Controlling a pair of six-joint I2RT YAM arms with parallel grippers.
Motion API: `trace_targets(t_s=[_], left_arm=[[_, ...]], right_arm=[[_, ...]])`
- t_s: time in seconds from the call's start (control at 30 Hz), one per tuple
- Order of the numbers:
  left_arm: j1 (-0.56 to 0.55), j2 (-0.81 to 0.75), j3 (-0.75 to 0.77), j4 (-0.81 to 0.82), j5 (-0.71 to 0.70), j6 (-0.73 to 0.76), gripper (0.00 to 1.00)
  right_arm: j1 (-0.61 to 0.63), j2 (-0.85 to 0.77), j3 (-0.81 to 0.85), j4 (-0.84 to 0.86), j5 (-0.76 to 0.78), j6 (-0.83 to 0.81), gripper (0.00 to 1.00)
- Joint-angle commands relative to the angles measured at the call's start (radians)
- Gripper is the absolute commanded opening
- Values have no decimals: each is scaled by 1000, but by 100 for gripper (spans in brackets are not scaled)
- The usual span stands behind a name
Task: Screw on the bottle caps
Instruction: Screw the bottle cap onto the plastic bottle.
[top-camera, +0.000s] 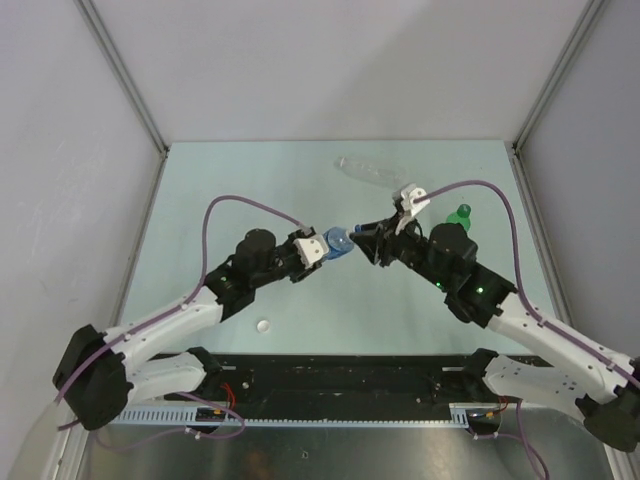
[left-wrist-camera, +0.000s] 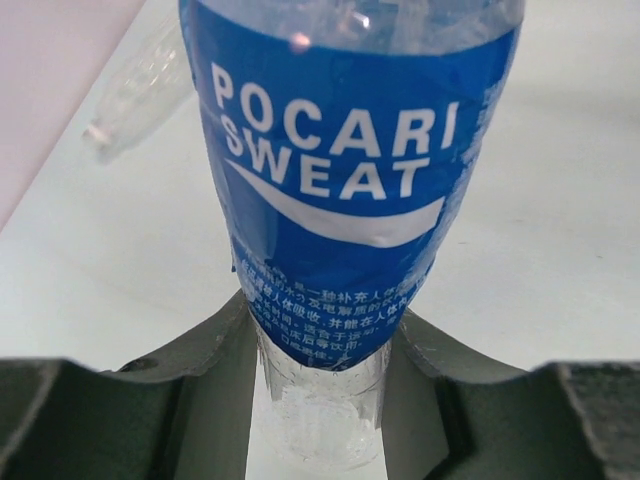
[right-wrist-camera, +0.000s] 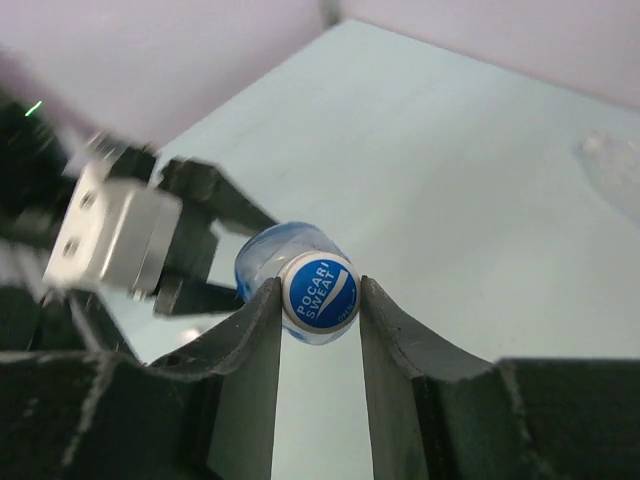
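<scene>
Three bottles are in view. A labelled bottle (left-wrist-camera: 340, 190), clear with a blue wrap, is held up over the middle of the table (top-camera: 250, 180) between the two arms. A clear bottle (top-camera: 372, 169) lies on its side near the far edge. A green bottle (top-camera: 460, 215) is on the right, just beside the right arm. Two caps can be counted. A printed cap (right-wrist-camera: 319, 292), white-rimmed with a blue top, sits at the mouth of the labelled bottle. A loose cap (top-camera: 263, 325), white, lies alone on the table near the left arm, well apart from every bottle. Whether the green bottle has a cap on it is too small to tell.

One gripper works each end of the labelled bottle. The left gripper (top-camera: 322, 248) is partly closed, and its fingers (left-wrist-camera: 215, 370) press on both sides of the clear, narrow section below the blue wrap, so the bottle is clamped. In the left wrist view the bottle's mouth end leans up towards the camera. The right gripper (right-wrist-camera: 318, 300) meets it from the opposite side. Its jaws stand a cap's width apart, and each finger touches the printed cap's rim, so the cap is pinched between them. The two grippers face each other, nearly in line, with only the bottle between them.
</scene>
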Motion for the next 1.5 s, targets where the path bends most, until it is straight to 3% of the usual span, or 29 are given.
trace_targets(t_s=[0.0,0.2,0.4,0.53,0.7,0.77,1.1,1.33,1.47], left_arm=[[-71,68,139,266,-258,-68,0],[-106,136,155,324,-312,-91,0],[-120,126,108,352,-355,-101,0],[-120,78,36,355,-279,-77,0],[-116,0,-49,353,-182,-67,0],[-108,-29,-75,353,-116,-59,0],[-61,-144,-156,289,259,43,0],[-39,-137,-132,204,362,79,0],[-35,-116,-117,175,368,89,0]], right_arm=[[21,124,-11,-93,421,347,0],[15,204,-11,18,508,554,0],[-18,199,-11,74,465,596,0],[-23,157,-12,122,316,424,32],[-38,28,-19,135,63,114,87],[-45,-42,-41,130,-76,-38,96],[-49,-282,-80,-178,-631,-628,99],[-49,-270,-81,-185,-706,-713,98],[-49,-251,-81,-144,-742,-703,92]])
